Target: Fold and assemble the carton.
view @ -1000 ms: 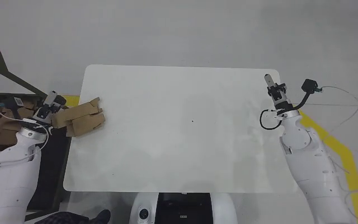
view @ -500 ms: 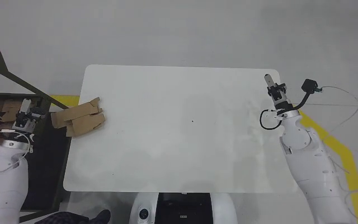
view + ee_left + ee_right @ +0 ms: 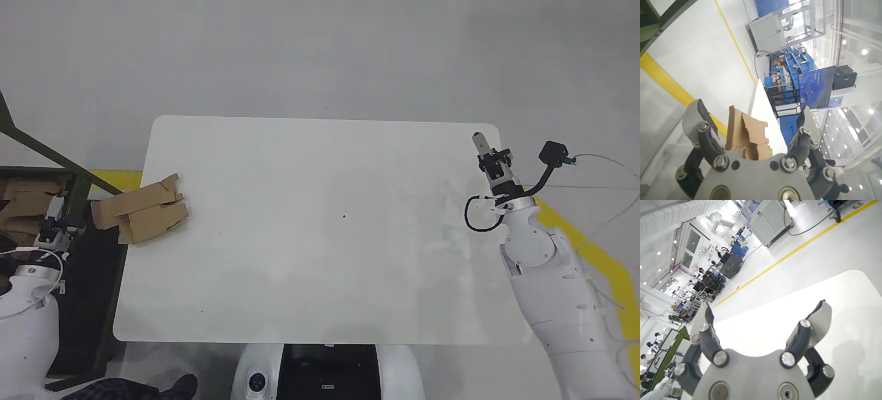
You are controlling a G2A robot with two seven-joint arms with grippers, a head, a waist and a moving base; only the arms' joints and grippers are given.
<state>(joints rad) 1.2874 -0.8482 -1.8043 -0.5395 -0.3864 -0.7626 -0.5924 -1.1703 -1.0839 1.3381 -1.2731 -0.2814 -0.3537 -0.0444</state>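
A brown, partly folded carton lies on the left edge of the white table, one flap hanging over the rim. My left gripper hovers off the table to the left of the carton, apart from it. In the left wrist view that gripper is open, with the carton seen farther off between its fingers. My right gripper stays over the table's far right corner. It is open and holds nothing.
Flat cardboard sheets lie in a dark rack left of the table, under a green frame bar. A black cable part sticks out beside the right arm.
My left gripper has pulled back leftward from the carton's left edge to a spot off the table. The carton and the right arm have not moved.
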